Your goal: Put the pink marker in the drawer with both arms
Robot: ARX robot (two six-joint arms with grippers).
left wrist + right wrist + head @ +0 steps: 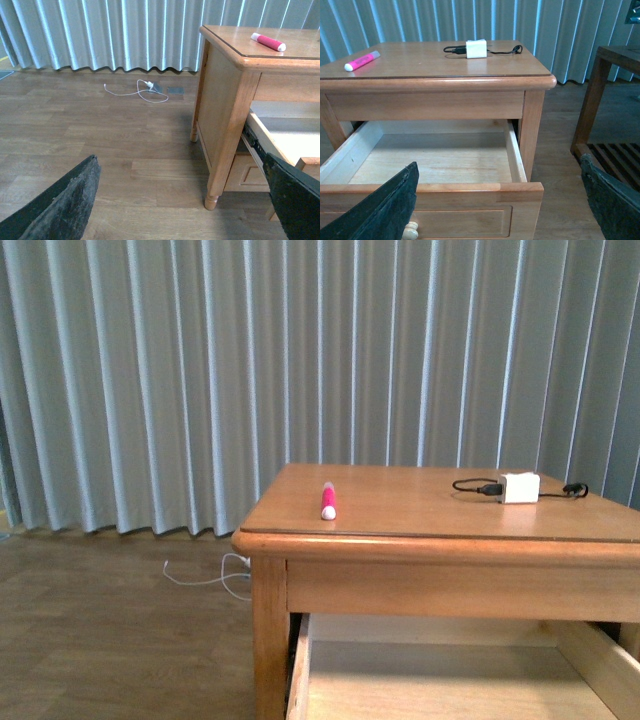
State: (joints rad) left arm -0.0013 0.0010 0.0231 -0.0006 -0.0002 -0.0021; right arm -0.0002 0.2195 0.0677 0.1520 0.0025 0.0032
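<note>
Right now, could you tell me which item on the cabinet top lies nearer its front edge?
The pink marker, towards the left; the cabled white charger block sits farther back, right.

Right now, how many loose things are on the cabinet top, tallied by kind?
pink marker: 1
white charger block: 1
black cable: 1
Total: 3

Access: pale-wood top drawer [435,160] pulled out, open from above, rear under honey-oak cabinet top [420,505]. Up top, white charger block with black cable [519,487] at 3 o'clock from stubby hot-pink marker [328,500], well apart.
</note>
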